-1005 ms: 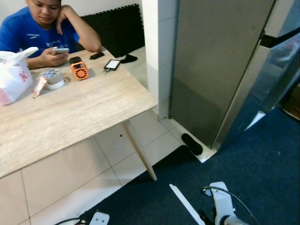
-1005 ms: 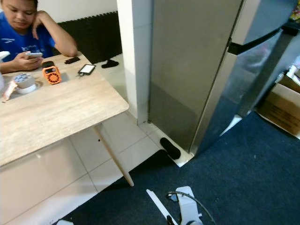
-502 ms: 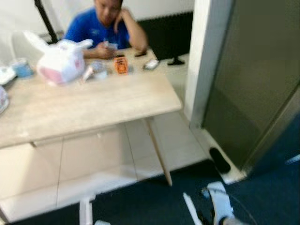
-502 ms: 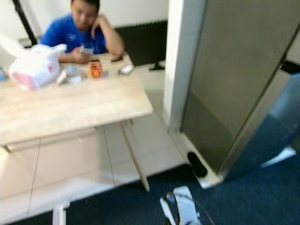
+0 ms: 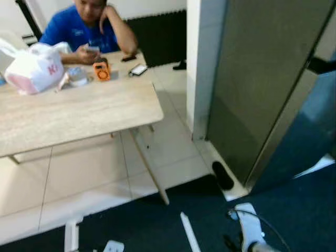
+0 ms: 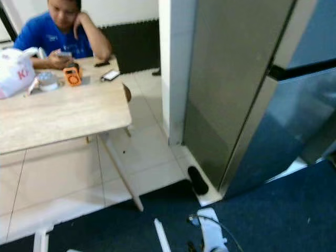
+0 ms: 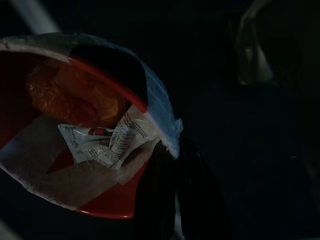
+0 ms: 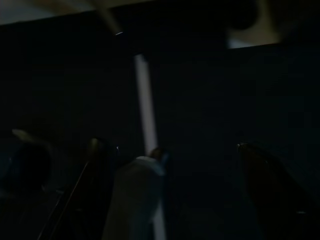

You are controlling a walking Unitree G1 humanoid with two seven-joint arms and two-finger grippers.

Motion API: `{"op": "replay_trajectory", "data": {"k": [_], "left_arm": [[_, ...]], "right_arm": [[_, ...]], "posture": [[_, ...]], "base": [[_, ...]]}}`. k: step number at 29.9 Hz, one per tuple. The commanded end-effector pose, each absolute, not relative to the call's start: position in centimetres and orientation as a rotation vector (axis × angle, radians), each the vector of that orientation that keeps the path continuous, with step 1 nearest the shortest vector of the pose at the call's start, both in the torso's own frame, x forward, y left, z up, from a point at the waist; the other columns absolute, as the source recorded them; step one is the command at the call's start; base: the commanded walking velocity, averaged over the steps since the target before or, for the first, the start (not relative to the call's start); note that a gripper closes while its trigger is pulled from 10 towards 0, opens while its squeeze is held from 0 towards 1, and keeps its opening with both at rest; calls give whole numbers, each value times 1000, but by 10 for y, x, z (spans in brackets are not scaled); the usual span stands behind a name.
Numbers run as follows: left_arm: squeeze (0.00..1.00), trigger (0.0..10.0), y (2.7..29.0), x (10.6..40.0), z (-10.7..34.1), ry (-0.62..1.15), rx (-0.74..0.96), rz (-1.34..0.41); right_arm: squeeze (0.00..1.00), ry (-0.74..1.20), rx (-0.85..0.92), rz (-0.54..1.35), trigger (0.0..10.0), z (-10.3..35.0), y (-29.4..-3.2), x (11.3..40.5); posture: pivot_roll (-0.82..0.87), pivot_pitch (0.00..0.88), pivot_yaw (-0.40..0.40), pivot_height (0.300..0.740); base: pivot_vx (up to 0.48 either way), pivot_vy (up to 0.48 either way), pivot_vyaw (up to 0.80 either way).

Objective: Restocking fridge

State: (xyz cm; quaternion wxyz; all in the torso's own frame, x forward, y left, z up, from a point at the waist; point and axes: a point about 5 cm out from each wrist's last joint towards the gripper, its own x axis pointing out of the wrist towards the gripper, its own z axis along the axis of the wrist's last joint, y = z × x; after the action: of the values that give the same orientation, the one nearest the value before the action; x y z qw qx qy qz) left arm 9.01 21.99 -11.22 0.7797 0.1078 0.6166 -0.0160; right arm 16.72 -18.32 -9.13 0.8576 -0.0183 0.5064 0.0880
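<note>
In the dark left wrist view, my left gripper [image 7: 167, 150] is shut on the rim of a red bowl [image 7: 75, 125]. The bowl is open at the top and holds a printed packet; orange food shows inside. The steel fridge [image 5: 257, 79] stands ahead on the right, its grey side facing me and its shiny front doors [image 6: 294, 121] shut. My right gripper [image 8: 175, 150] hangs low over the dark carpet, fingers [image 8: 95, 150] spread apart with nothing between them. My right wrist [image 5: 249, 231] shows at the bottom of the left eye view.
A wooden table [image 5: 79, 113] stands to the left on slanted legs, with a white plastic bag [image 5: 31, 65], an orange device [image 5: 101, 71] and a phone [image 5: 138, 69]. A person in blue [image 5: 86, 26] sits behind it. A white pillar [image 5: 199, 63] adjoins the fridge. A white strip [image 5: 189, 239] lies on the blue carpet.
The whole picture has swung left toward the table and back toward the fridge, so the camera moved. The things on the table and the person stay put.
</note>
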Motion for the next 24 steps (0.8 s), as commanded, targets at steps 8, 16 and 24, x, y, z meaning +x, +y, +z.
{"op": "replay_trajectory", "data": {"k": [8,16,24], "left_arm": [[0,10000,222,90,-112,1332,251,-46],[0,10000,222,94,-111,1323,268,-62],[0,10000,220,92,-112,1326,264,-67]], "right_arm": [[0,1067,-36,202,10000,-93,-177,166],[0,1066,-21,196,10000,-93,-176,165],[0,1064,-17,190,10000,-93,-176,166]], "posture": [[-51,0,20,740],[-49,0,22,740],[-49,0,22,740]], "base": [[0,-454,0],[0,-454,400],[0,-452,0]]}}
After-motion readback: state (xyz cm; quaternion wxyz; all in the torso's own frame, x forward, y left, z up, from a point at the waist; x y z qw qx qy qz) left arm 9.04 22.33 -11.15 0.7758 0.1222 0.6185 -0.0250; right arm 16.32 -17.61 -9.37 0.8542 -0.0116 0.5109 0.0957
